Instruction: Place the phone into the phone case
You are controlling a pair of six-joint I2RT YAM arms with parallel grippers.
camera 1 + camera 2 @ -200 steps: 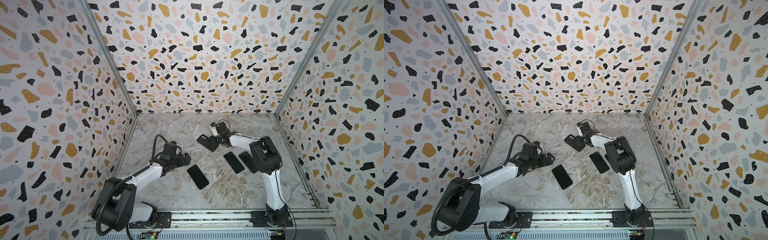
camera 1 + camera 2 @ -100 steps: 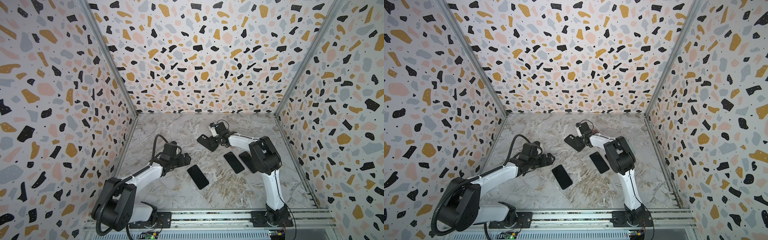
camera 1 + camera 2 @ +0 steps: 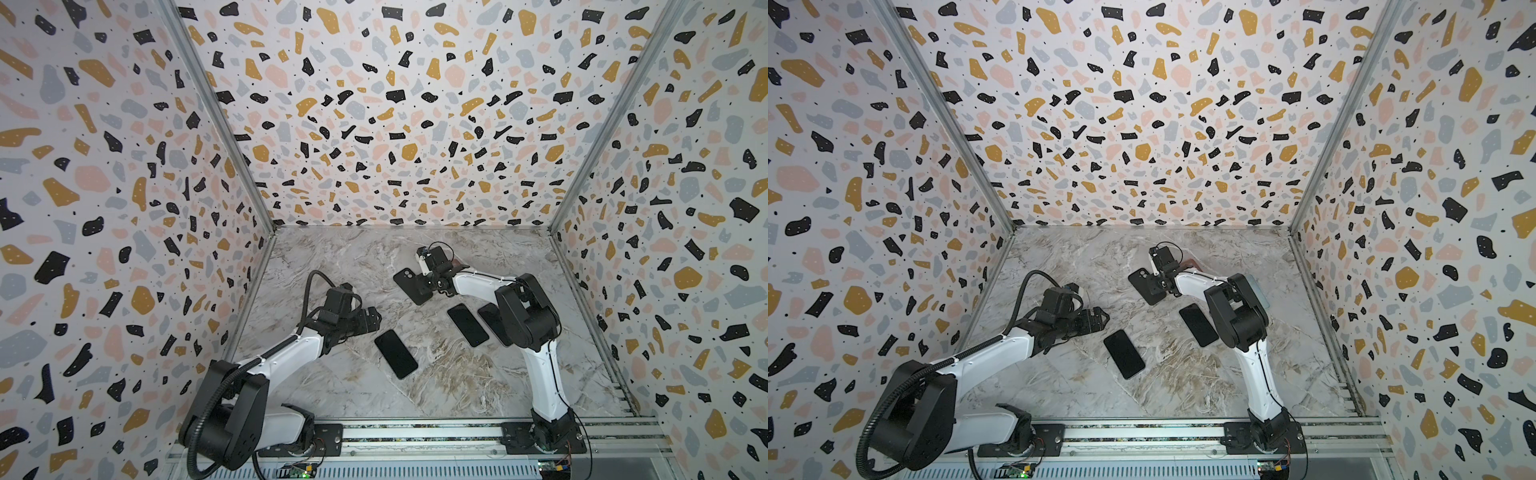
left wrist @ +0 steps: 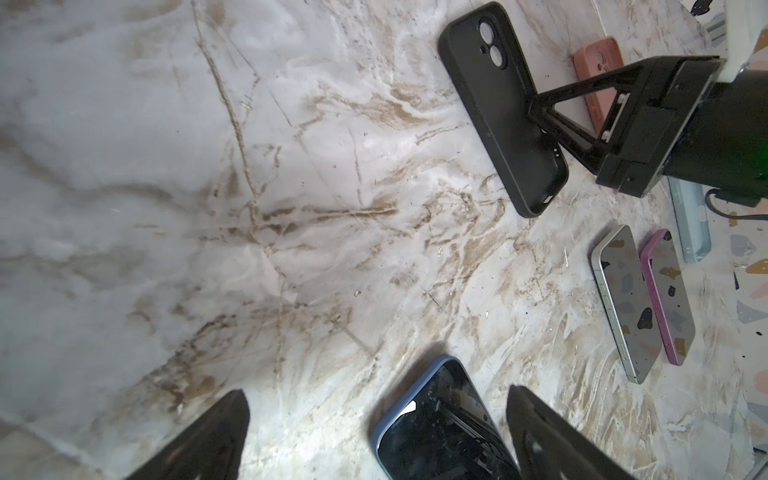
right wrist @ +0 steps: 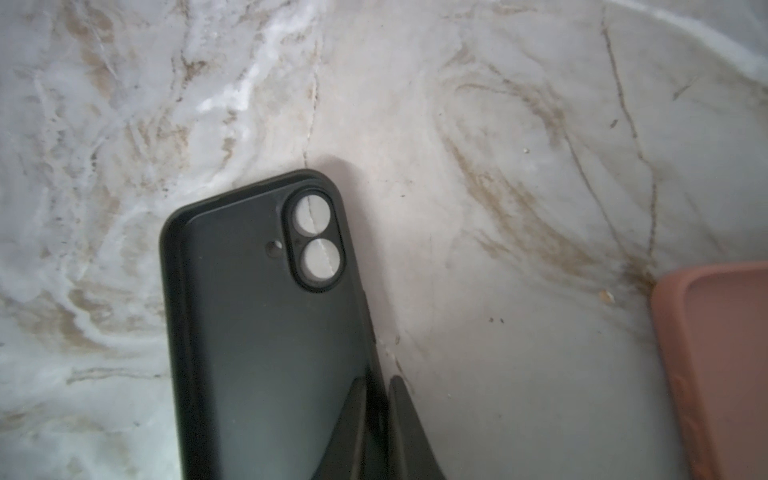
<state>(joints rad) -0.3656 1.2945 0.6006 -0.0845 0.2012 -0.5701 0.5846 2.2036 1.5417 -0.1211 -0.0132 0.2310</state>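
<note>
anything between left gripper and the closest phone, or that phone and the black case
Nothing visible: the left gripper hovers by the blue-edged phone, and only bare table separates that phone from the black case.

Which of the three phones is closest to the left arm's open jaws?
The blue-edged phone, lying alone just ahead of them; the silver-edged and pink-edged phones lie side by side farther off.

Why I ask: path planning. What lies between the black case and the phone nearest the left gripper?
Nothing: bare marble tabletop from black case to phone, in the left wrist and both top views.
</note>
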